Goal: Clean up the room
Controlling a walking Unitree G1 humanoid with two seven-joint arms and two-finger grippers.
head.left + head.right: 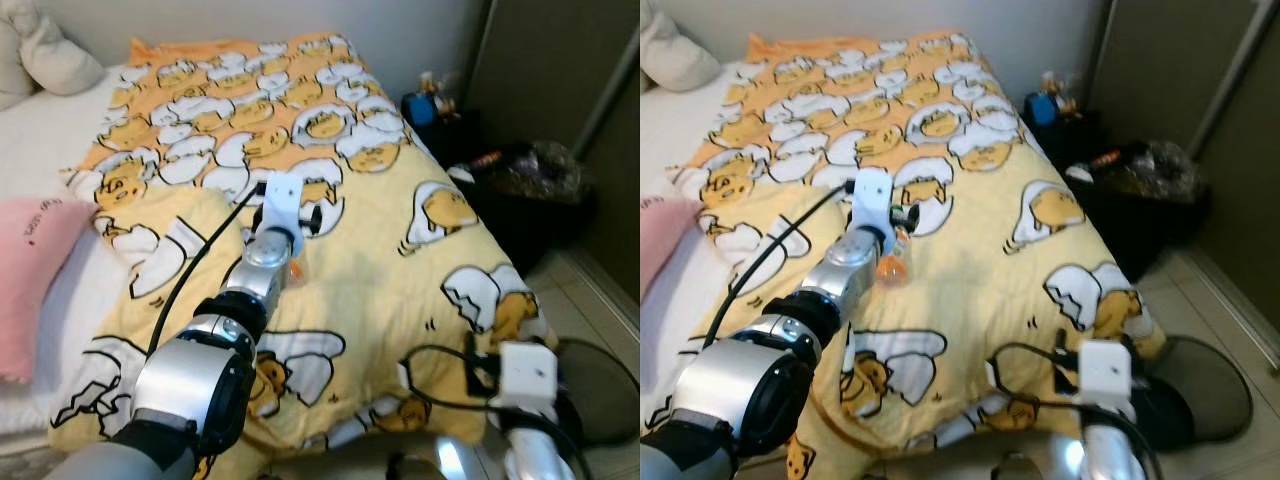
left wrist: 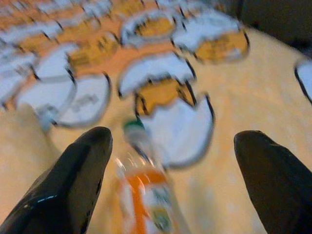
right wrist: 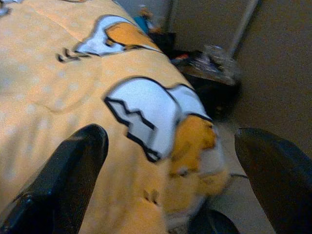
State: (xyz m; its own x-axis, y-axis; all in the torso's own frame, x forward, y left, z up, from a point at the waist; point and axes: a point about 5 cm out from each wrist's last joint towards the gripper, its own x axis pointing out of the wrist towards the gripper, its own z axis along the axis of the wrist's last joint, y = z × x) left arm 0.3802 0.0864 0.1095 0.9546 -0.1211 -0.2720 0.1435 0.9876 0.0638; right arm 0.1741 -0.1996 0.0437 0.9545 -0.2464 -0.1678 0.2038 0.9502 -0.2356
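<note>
A small bottle [image 2: 146, 195] of orange drink with a green cap lies on the yellow egg-print blanket [image 1: 380, 250] in the middle of the bed. My left arm reaches out over the bed. Its gripper [image 2: 175, 161] is open and low over the bottle, one black finger [image 2: 73, 180] close beside it and the other well off to the far side. The head views show the bottle [image 1: 892, 264] just under that wrist. My right gripper [image 3: 170, 180] is open and holds nothing, hanging by the bed's near corner above the floor.
A pink pillow [image 1: 30, 270] and a white pillow [image 1: 55, 60] lie on the bed's left side. To the right of the bed stands a black bin [image 1: 530, 190] full of clutter, with a blue item [image 1: 420, 105] behind it. A dark round object [image 1: 1190, 390] sits on the floor.
</note>
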